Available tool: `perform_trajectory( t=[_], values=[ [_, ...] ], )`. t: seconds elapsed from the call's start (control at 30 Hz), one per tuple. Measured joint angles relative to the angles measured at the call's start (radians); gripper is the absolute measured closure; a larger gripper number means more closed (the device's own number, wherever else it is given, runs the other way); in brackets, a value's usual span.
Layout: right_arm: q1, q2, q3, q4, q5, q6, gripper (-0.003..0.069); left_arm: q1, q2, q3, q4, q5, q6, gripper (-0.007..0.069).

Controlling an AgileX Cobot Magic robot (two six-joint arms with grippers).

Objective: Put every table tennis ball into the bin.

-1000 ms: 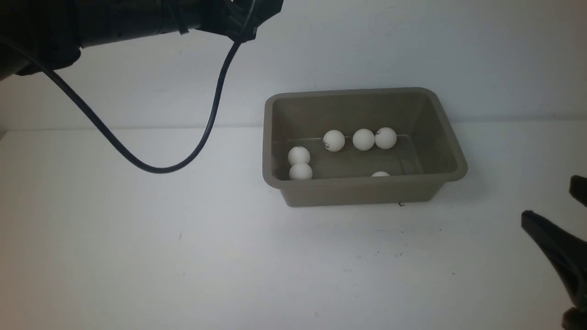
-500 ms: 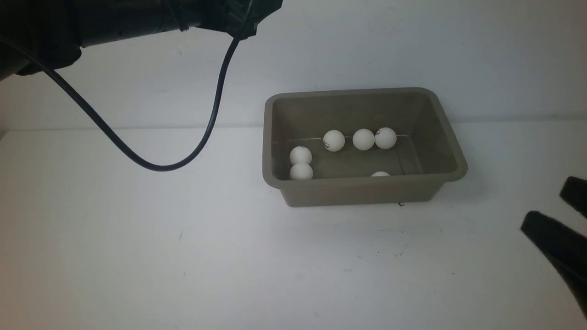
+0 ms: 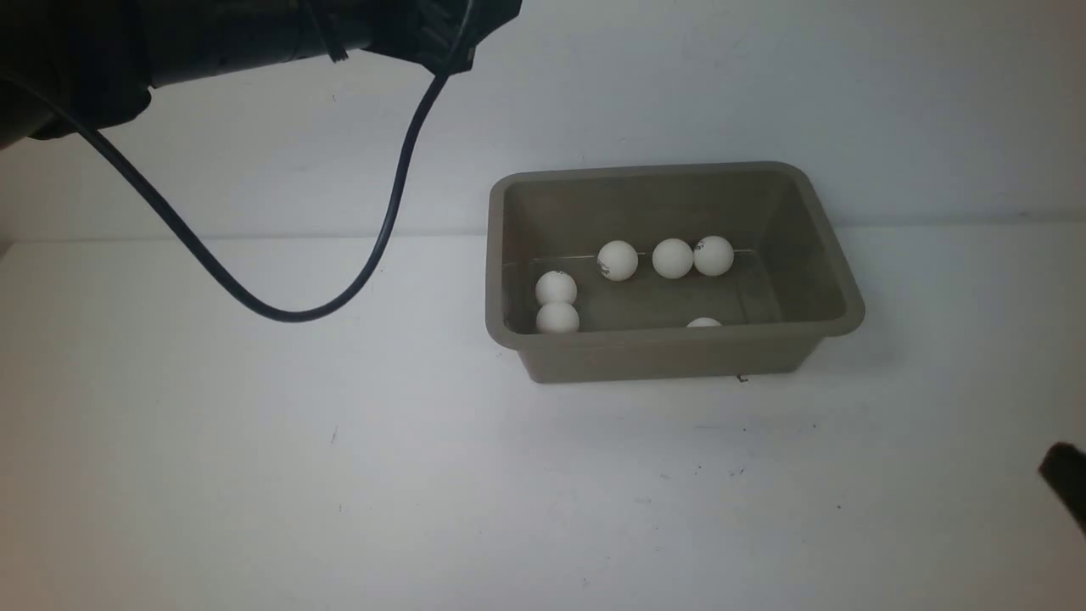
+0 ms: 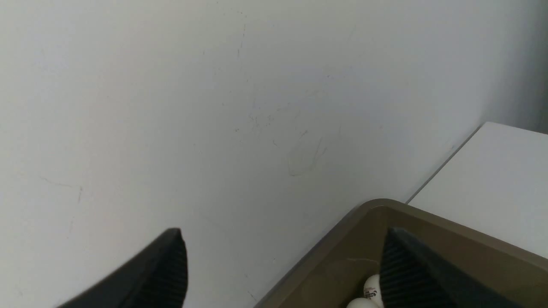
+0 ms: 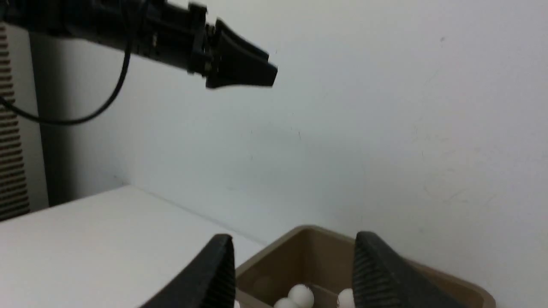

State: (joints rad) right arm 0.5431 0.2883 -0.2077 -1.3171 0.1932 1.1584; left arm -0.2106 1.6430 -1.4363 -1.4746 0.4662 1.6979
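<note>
Balls (image 3: 673, 258): six, all inside bin (image 3: 679, 348), below and ahead of left pincer (image 4: 282, 273), jaws wide, empty. Right pincer (image 5: 295, 273): jaws apart, empty. Balls light, smooth, roll-prone; grip across middle.

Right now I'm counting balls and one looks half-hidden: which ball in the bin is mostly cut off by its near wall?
The lone ball toward the bin's near-right; only its top shows above the rim.

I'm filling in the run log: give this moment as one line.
balls: six table tennis balls in bin | table: no ball seen | left hand: open, empty | right hand: jaws apart, empty | task: looks complete
</note>
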Motion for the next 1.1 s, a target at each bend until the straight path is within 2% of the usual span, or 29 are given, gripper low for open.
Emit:
perform_trajectory(
  t=[0.47,1.1],
  values=[
    [0.000,0.000,0.097,0.000,0.012,0.103,0.0416,0.000,0.000,0.000,-0.026,-0.002,0.000,0.0080],
    [0.000,0.000,0.097,0.000,0.014,0.106,0.0416,0.000,0.000,0.000,-0.051,-0.002,0.000,0.0080]
  ],
)
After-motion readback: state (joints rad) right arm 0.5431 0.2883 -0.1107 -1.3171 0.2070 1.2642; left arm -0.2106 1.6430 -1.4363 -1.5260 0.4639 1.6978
